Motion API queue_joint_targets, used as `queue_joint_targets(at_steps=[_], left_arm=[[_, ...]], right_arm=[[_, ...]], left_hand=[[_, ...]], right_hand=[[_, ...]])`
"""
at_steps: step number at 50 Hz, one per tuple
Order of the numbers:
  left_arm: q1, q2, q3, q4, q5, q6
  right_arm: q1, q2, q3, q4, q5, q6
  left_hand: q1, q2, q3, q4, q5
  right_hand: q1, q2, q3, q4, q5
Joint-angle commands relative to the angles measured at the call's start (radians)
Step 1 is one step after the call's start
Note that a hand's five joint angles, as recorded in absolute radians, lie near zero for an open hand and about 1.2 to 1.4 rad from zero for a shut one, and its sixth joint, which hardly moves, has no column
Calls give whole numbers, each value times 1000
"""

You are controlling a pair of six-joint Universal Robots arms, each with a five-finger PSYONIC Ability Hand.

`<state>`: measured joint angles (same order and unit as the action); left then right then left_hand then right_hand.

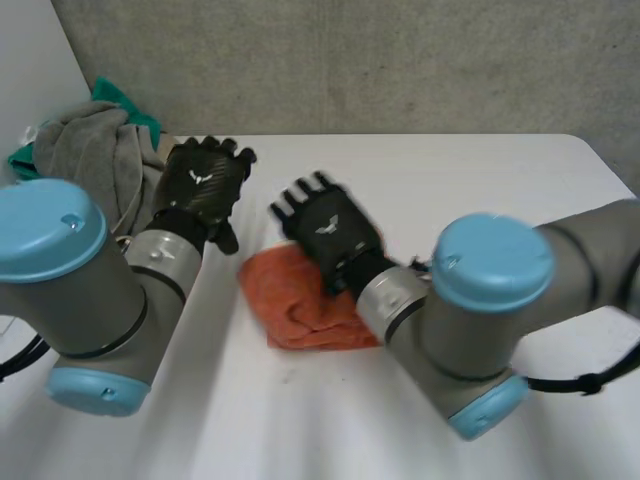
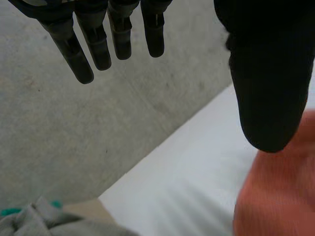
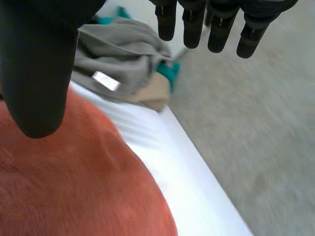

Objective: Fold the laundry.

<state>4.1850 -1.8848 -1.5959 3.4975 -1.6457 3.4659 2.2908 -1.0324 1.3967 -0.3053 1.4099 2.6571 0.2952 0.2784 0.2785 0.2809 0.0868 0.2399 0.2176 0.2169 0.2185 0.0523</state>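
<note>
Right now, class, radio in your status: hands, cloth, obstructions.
Left hand open above white table. Right hand open over far edge of rumpled orange cloth. Grey and teal laundry heap at far left corner, apart.

text: none legible | white emblem (image 1: 199,178): backs of left hand (image 1: 205,190), right hand (image 1: 335,222) | grey cloth (image 3: 125,49) tag (image 3: 106,81): unreadable

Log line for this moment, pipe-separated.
left robot hand: open, empty | right robot hand: open, over rumpled orange cloth | grey towel pile: white table, far left corner
</note>
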Motion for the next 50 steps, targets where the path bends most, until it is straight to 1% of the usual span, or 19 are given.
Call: queue_joint_targets(at_steps=[1, 4, 5, 8, 11, 13, 17, 20, 23, 26, 28, 30, 35, 39, 40, 43, 44, 48, 50], left_arm=[[-58, -66, 89, -38, 6, -169], [-95, -89, 108, -75, 3, -177], [-117, -106, 120, -99, -2, -180], [-140, -131, 131, -132, -11, -180], [-157, -169, 143, -163, -51, -180], [-164, -204, 155, -179, -101, -179], [-174, -256, 165, -221, -167, -162], [-172, -283, 166, -262, -183, -137], [-172, -295, 166, -285, -184, -104], [-163, -309, 160, -299, -181, -45], [-154, -310, 156, -299, -177, -15], [-149, -310, 154, -299, -174, -4], [-154, -293, 163, -293, -164, -1], [-155, -222, 177, -285, -120, -5], [-152, -180, 177, -281, -94, -7], [-151, -131, 171, -272, -51, -7], [-151, -107, 166, -265, -19, -7], [-141, -68, 159, -261, 53, -10], [-134, -60, 152, -261, 67, -10]], right_arm=[[-125, -80, -50, 243, 11, 243], [-155, -69, -88, 320, 3, 300], [-169, -48, -114, 360, -12, 334], [-178, -5, -153, 403, -49, 363], [-182, 54, -212, 445, -84, 392], [-180, 104, -255, 472, -103, 397], [-180, 188, -320, 518, -103, 399], [-177, 257, -360, 535, -94, 391], [-175, 293, -377, 537, -85, 383], [-175, 316, -387, 535, -54, 350], [-172, 310, -386, 532, -25, 298], [-169, 301, -380, 534, -17, 261], [-171, 210, -312, 512, -14, 250], [-185, 82, -178, 401, -8, 320], [-200, 30, -107, 346, -6, 361], [-243, -29, -7, 286, -5, 421], [-270, -50, 48, 261, -9, 460], [-303, -61, 148, 242, -20, 536], [-304, -60, 175, 236, -22, 552]], left_hand=[[-14, 3, 2, 0, 20], [-11, 6, 5, 3, 23], [-8, 8, 8, 6, 25], [-5, 11, 11, 9, 28], [-2, 14, 14, 12, 31], [-2, 14, 14, 12, 31], [-14, 3, 3, 0, 20], [-17, 0, 0, -3, 17], [-20, -3, -3, -6, 14], [-23, -6, -6, -9, 11], [-38, -21, -21, -23, -4], [-38, -21, -21, -23, -4], [-46, -30, -30, -32, -13], [-73, -56, -56, -59, -39], [-76, -59, -59, -62, -42], [-79, -62, -62, -64, -45], [-82, -65, -65, -67, -48], [-76, -59, -59, -62, -42], [-76, -59, -59, -62, -42]], right_hand=[[-65, -43, -42, -44, -52], [-65, -43, -42, -44, -52], [-65, -43, -42, -44, -52], [-65, -43, -42, -44, -52], [-65, -43, -42, -44, -52], [-65, -43, -42, -44, -52], [-65, -43, -42, -44, -52], [-65, -43, -42, -44, -52], [-65, -43, -42, -44, -52], [-65, -43, -42, -44, -52], [-47, -24, -24, -25, -34], [-3, 20, 20, 19, 11], [36, 58, 59, 57, 49], [12, 35, 35, 34, 26], [12, 35, 35, 34, 26], [12, 35, 35, 34, 26], [15, 38, 38, 37, 28], [18, 41, 41, 40, 31], [18, 41, 41, 40, 31]])
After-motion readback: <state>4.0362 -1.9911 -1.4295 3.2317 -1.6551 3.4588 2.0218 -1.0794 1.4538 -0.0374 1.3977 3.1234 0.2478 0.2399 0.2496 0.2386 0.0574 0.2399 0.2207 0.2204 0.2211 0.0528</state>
